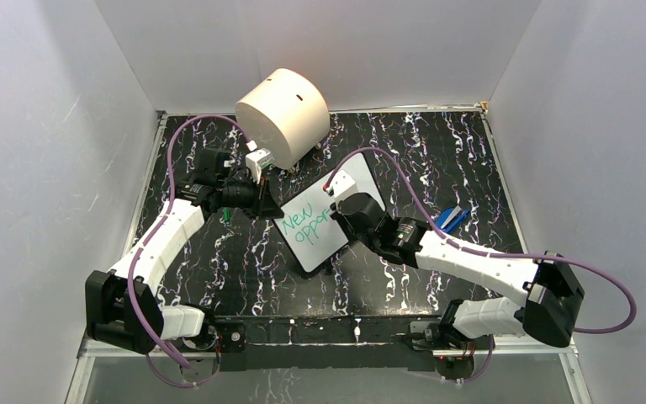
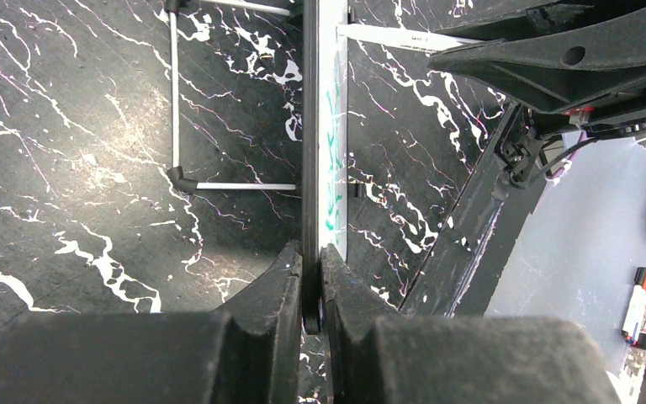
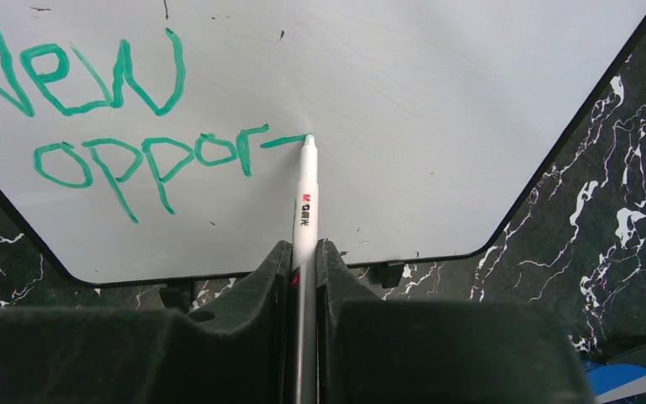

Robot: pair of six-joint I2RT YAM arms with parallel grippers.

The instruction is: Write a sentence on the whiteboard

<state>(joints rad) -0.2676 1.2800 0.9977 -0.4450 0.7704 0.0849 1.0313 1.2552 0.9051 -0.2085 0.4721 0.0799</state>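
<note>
Now, left gripper (image 2: 310, 257) pinching whiteboard (image 3: 404, 84), right gripper (image 3: 303, 252) pinching marker (image 3: 305, 202) — tip on sentence (image 3: 147, 156).

sentence (image 3: 118, 118), green, on whiteboard (image 3: 437, 101): "New" over "oppor" plus dash | marker (image 3: 304, 210) barrel: "M G", further print illegible

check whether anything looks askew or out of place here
Nothing looks spilled or broken. The whiteboard sits turned at an angle to the table edges, so the green lettering runs slanted; the left gripper clamps its edge. The cream cylinder at the back stands level.
</note>
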